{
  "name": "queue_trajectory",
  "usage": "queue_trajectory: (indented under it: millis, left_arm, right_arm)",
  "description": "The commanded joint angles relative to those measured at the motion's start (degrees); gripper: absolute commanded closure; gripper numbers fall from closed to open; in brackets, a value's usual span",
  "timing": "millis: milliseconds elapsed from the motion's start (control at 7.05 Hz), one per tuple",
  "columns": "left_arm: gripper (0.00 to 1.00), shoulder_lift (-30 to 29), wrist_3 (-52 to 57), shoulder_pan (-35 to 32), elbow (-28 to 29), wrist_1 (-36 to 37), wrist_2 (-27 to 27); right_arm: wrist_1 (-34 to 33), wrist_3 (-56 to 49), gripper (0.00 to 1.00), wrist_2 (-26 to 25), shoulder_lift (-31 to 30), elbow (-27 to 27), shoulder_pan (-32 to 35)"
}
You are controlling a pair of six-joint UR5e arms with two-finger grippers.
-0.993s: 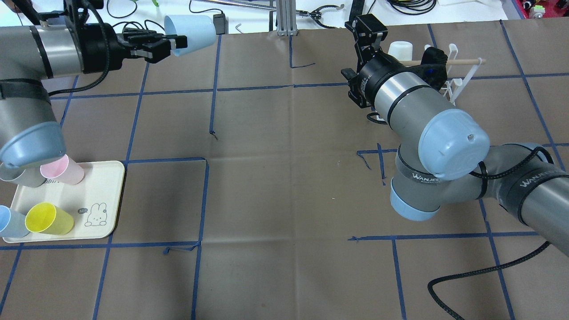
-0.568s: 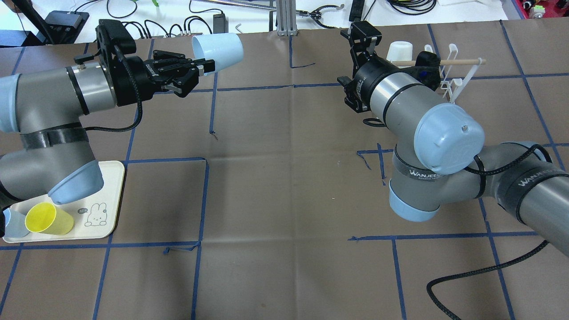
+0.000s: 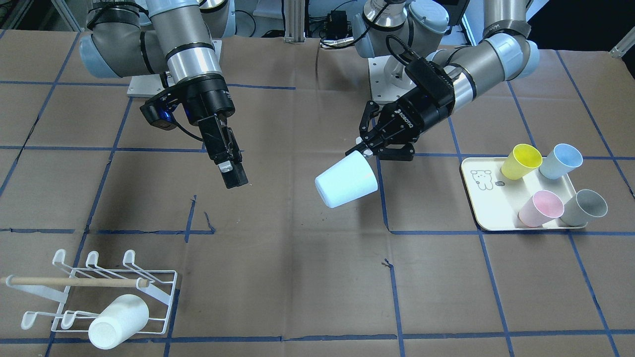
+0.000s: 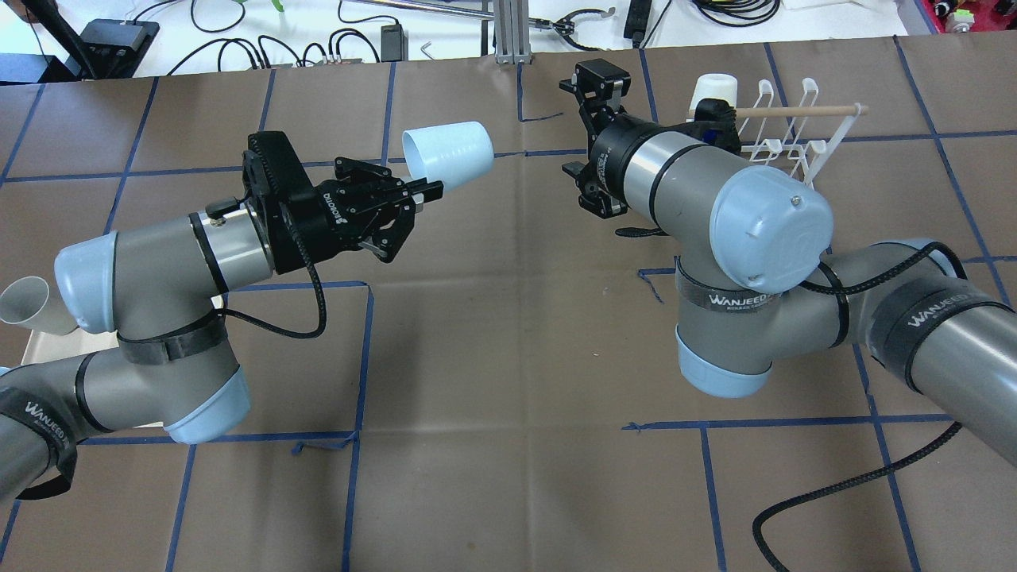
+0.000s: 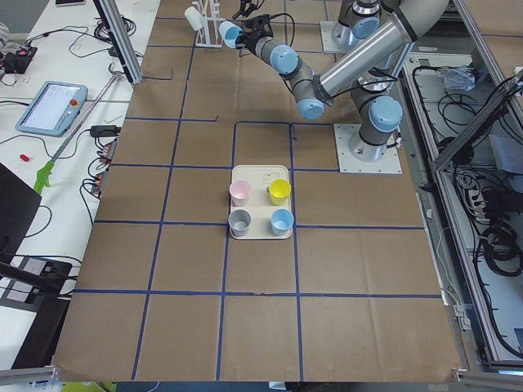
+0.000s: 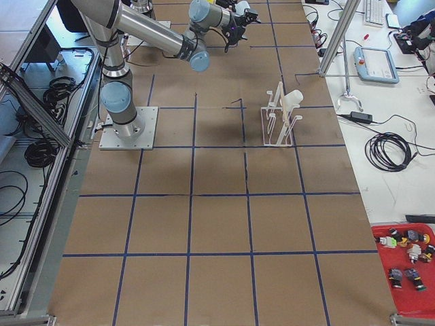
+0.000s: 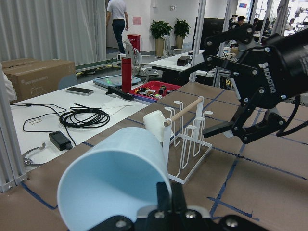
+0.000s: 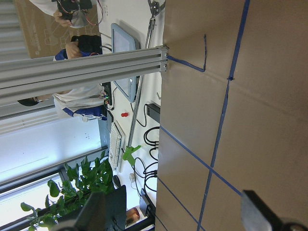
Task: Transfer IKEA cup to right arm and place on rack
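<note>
A pale blue IKEA cup (image 4: 449,155) hangs on its side above the table, bottom pointing away from the arm. My left gripper (image 4: 421,191) is shut on its rim, one finger inside the mouth; the left wrist view shows the cup (image 7: 115,178) right in front of the fingers (image 7: 168,202). The right arm's gripper (image 3: 230,173) is open with nothing in it, a short way from the cup (image 3: 347,179) and between it and the rack. The white wire rack (image 3: 99,292) with its wooden bar stands at the far right (image 4: 786,127) and carries one white cup (image 3: 119,321).
A cream tray (image 3: 491,223) on my left side holds a yellow cup (image 3: 521,161), a blue cup (image 3: 560,161), a pink cup (image 3: 540,208) and a grey cup (image 3: 585,207). A black cable (image 4: 834,492) trails over the brown table near the right arm.
The left arm has carried the blue cup rightward and nearer, toward the table's middle. The right arm has swung left, away from the rack and toward the cup.
</note>
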Motion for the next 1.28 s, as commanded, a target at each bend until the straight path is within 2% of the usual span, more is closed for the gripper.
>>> queue_trajectory:
  millis: [0, 568, 851, 993, 1135]
  left_arm:
    - [0.97, 0.0, 0.0, -3.9, -0.7, 1.5, 0.8]
    - [0.97, 0.3, 0.0, -3.9, -0.6, 1.5, 0.9]
    - [0.97, 0.4, -0.2, -3.5, -0.8, 1.5, 0.9]
    - [0.97, 0.4, -0.2, -3.5, -0.8, 1.5, 0.8]
    - [0.97, 0.5, -0.2, -3.4, -0.8, 1.5, 0.8]
  right_arm:
    - [0.4, 0.1, 0.00, 0.3, -0.1, -0.2, 1.3]
    - [0.6, -0.7, 0.00, 0.4, -0.1, 1.0, 1.7]
    - [2.9, -1.0, 0.00, 0.4, -2.8, 3.3, 1.8]
    - [6.9, -0.9, 0.00, 0.4, -5.2, 3.5, 1.8]
    - [8.0, -0.7, 0.01, 0.4, -5.8, 3.3, 1.8]
